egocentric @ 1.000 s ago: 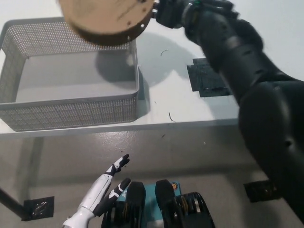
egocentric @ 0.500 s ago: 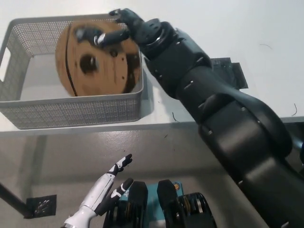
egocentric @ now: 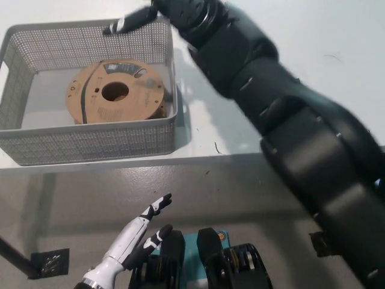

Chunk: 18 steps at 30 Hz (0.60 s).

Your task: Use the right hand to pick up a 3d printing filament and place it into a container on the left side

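Lying flat on its side in the mesh basket (egocentric: pixel 90 141), the filament spool (egocentric: pixel 114 92) shows its round cardboard face and centre hole straight up to the camera, so its axis stands upright and it has no long side to speak of. It sits toward the right end of the basket, close to the right wall, on the left part of the white table (egocentric: pixel 240 129).

The black right hand (egocentric: pixel 150 15) hangs above the basket's far right corner, apart from the spool, which lies below it and toward the robot. Its fingers (egocentric: pixel 123 24) are stretched out and spread, holding nothing; one pale-tipped finger points left over the far rim.

Judging by this, the spool is placed and let go, so the coming move is probably a pull-back up and to the right, clear of the rim it overhangs; the risk looks like a snag on that rim.

The white left hand (egocentric: pixel 129 244) rests low beside the robot's body, well below the table edge, fingers loose and empty.
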Motion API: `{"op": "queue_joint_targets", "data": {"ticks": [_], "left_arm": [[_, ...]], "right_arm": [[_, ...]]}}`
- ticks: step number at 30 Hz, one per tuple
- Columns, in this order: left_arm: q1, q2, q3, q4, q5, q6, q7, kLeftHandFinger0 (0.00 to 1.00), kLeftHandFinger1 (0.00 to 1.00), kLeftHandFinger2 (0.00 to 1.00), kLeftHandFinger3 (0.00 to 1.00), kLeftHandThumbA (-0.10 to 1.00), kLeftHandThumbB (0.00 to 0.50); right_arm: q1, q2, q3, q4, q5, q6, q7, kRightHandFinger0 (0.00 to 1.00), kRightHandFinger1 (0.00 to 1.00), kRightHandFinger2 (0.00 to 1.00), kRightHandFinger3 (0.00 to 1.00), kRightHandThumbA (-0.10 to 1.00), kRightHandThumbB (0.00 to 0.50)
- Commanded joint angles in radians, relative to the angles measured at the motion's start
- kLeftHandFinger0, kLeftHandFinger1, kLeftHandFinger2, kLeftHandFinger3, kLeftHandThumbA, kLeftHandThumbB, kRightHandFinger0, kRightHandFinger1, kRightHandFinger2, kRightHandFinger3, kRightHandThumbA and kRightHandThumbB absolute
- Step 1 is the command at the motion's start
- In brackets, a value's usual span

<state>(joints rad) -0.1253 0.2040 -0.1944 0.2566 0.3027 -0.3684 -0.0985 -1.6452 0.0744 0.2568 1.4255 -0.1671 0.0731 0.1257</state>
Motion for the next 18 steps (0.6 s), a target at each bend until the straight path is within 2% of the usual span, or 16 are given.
{"op": "queue_joint_targets", "data": {"ticks": [1, 2, 4, 6, 8, 10, 12, 15, 18], "left_arm": [[-0.018, 0.009, -0.003, -0.021, -0.003, 0.005, -0.012, 1.00, 1.00, 1.00, 1.00, 1.00, 0.342], [-0.015, 0.010, -0.002, -0.024, -0.003, 0.009, -0.013, 1.00, 1.00, 1.00, 1.00, 1.00, 0.346], [-0.016, 0.011, 0.000, -0.022, -0.004, 0.007, -0.010, 1.00, 1.00, 1.00, 1.00, 1.00, 0.347], [-0.016, 0.008, 0.003, -0.017, -0.011, 0.003, -0.008, 1.00, 1.00, 1.00, 1.00, 1.00, 0.356], [-0.010, 0.009, 0.003, -0.022, -0.010, 0.004, -0.008, 1.00, 1.00, 1.00, 1.00, 1.00, 0.356], [-0.013, 0.012, 0.006, -0.019, -0.007, 0.005, -0.004, 1.00, 1.00, 1.00, 1.00, 1.00, 0.357], [-0.015, 0.008, 0.007, -0.014, -0.009, 0.006, -0.003, 1.00, 1.00, 1.00, 1.00, 1.00, 0.361], [-0.021, 0.000, 0.004, 0.000, -0.016, -0.010, -0.001, 1.00, 1.00, 1.00, 1.00, 1.00, 0.358], [-0.029, -0.005, 0.003, 0.009, -0.015, -0.017, 0.002, 1.00, 1.00, 1.00, 1.00, 1.00, 0.336]], "right_arm": [[-0.146, -0.101, -0.035, -0.069, 0.014, -0.117, 0.001, 1.00, 1.00, 1.00, 1.00, 0.96, 0.479], [-0.148, -0.150, -0.044, -0.108, 0.016, -0.131, 0.029, 1.00, 1.00, 1.00, 1.00, 0.98, 0.428], [-0.135, -0.190, -0.063, -0.139, 0.030, -0.165, 0.054, 1.00, 1.00, 1.00, 1.00, 0.97, 0.433], [-0.090, -0.262, -0.073, -0.258, 0.038, -0.139, 0.128, 1.00, 1.00, 1.00, 1.00, 0.98, 0.411], [-0.015, -0.328, -0.106, -0.418, 0.079, -0.069, 0.207, 1.00, 1.00, 1.00, 1.00, 0.99, 0.397], [0.067, -0.378, -0.125, -0.584, 0.112, -0.030, 0.264, 1.00, 1.00, 1.00, 1.00, 1.00, 0.404], [0.161, -0.428, -0.155, -0.759, 0.164, 0.036, 0.306, 1.00, 1.00, 1.00, 1.00, 1.00, 0.467], [0.318, -0.500, -0.188, -1.023, 0.222, 0.079, 0.341, 1.00, 1.00, 1.00, 1.00, 1.00, 0.387], [0.438, -0.524, -0.222, -1.239, 0.253, 0.111, 0.323, 1.00, 1.00, 1.00, 1.00, 1.00, 0.386]]}}
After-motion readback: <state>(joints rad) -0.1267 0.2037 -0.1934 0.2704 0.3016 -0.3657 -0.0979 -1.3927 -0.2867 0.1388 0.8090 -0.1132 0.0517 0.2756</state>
